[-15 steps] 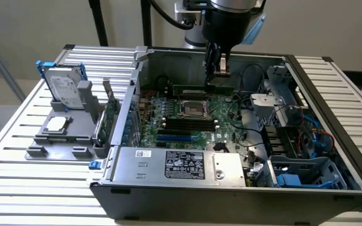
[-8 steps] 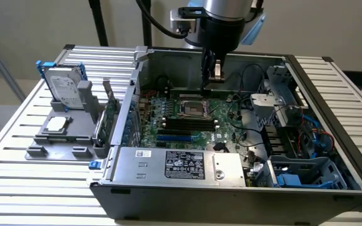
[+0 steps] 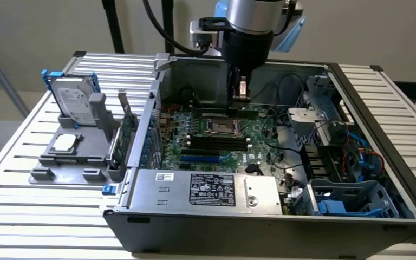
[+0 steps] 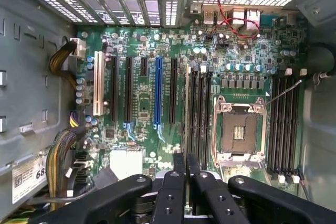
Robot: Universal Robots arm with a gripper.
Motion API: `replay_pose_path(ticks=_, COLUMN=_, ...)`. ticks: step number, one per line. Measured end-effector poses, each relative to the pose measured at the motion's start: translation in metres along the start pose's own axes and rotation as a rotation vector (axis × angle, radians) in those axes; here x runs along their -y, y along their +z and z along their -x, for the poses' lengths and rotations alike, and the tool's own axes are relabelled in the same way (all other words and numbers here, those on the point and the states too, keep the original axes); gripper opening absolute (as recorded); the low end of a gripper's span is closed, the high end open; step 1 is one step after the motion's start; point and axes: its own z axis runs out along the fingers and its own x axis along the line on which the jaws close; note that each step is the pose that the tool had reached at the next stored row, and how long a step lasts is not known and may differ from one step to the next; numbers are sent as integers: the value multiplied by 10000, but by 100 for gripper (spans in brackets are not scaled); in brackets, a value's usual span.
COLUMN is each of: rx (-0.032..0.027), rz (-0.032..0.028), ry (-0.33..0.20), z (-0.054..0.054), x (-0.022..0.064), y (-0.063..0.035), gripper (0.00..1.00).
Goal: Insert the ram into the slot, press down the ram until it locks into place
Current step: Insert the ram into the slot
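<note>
My gripper reaches down into the open computer case and is shut on the ram, a thin green stick lying level just beyond the CPU socket. In the wrist view the ram shows edge-on as a thin line running out from between the black fingers. It is in the air, well above the board and its slots. My gripper holds it near one end.
A second bank of black slots lies on the other side of the CPU socket. A blue slot and several black card slots are nearby. Outside the case, a hard drive and an upright green card stand on a grey holder. A power supply fills the case front.
</note>
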Motion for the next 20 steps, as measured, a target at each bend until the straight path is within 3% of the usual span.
replay_pose_path(ticks=20, rx=6, rz=-2, ry=153, z=59, x=14, y=365, gripper=13)
